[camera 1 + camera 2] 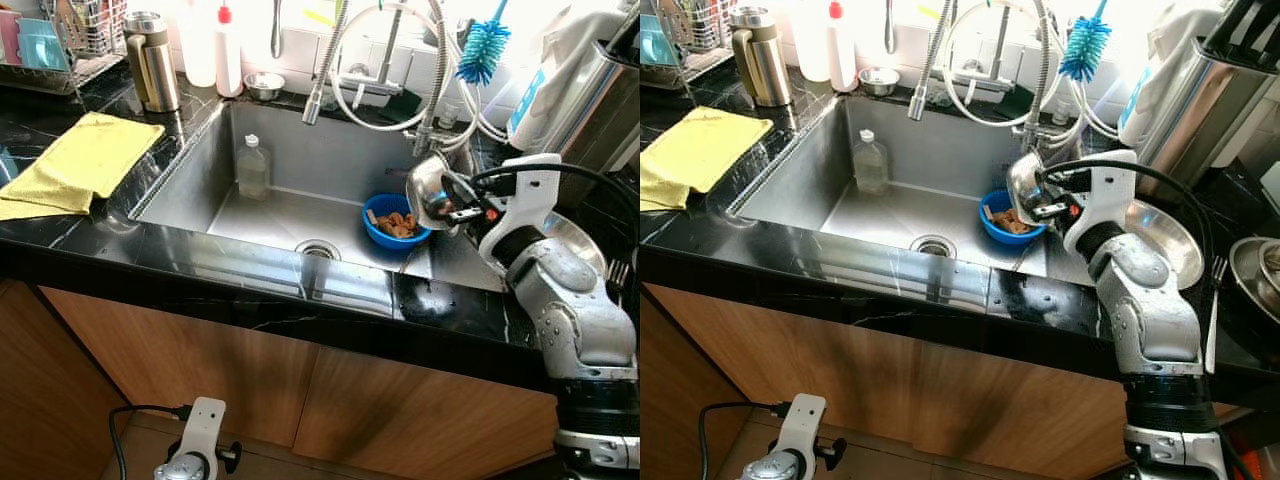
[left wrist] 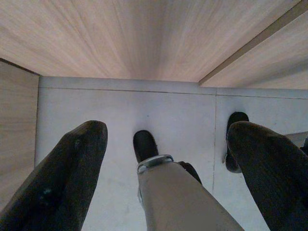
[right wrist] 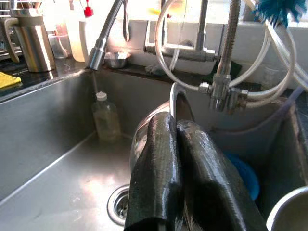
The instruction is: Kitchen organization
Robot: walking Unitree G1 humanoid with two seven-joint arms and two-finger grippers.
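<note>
My right gripper is shut on the rim of a small steel bowl and holds it tilted on edge at the sink's right side. In the right wrist view the black fingers press together on that steel bowl's rim. Just below and left of it, a blue bowl with brown food scraps rests on the floor of the sink. My left arm hangs idle by the cabinet front, its gripper open over the pale floor.
A clear plastic bottle stands in the sink at the back left. The spring faucet hose hangs over the basin. A yellow cloth, a steel thermos and a dish rack occupy the left counter. A large steel bowl lies to the right.
</note>
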